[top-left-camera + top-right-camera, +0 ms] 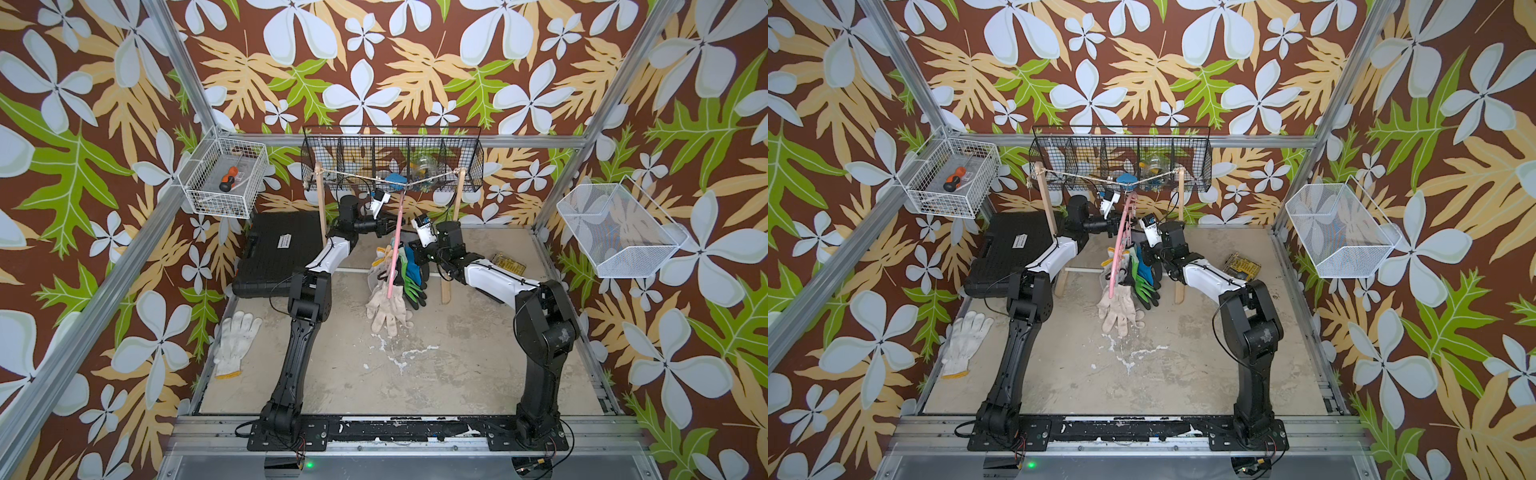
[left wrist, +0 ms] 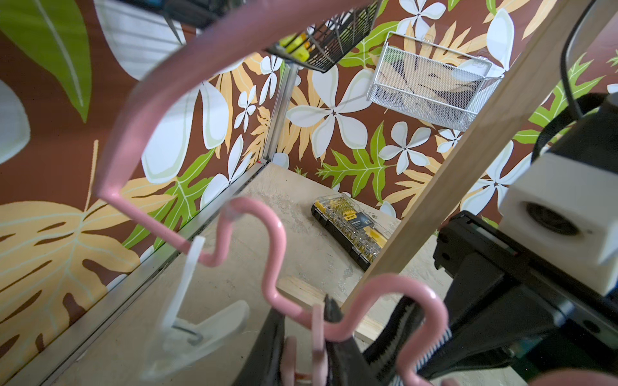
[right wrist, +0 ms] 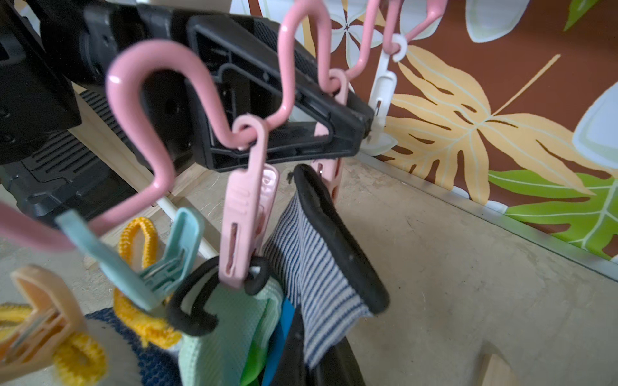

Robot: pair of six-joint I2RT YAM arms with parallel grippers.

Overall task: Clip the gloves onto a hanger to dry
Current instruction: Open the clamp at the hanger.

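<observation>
The pink hanger (image 1: 394,249) (image 1: 1121,245) hangs from the string of the wooden rack, its wavy bar (image 2: 277,247) (image 3: 133,100) carrying pastel clips. Several gloves hang clipped below it: beige ones (image 1: 386,307) and a green one (image 1: 1133,266). My left gripper (image 1: 390,226) (image 2: 304,317) is shut on a pink clip (image 2: 317,334) high on the bar. Just beneath, my right gripper (image 1: 417,255) (image 3: 301,351) is shut on the blue-and-black glove, whose striped cuff (image 3: 311,254) stands up near that clip. One white glove (image 1: 232,340) (image 1: 963,340) lies flat on the floor at the left.
A black tool case (image 1: 278,249) lies at the back left, a yellow bit case (image 1: 507,262) at the back right. The rack's wooden posts (image 1: 320,203) (image 1: 457,199) flank the hanger. Wire baskets hang on the walls: white (image 1: 224,183), black (image 1: 395,162) and white mesh (image 1: 619,232).
</observation>
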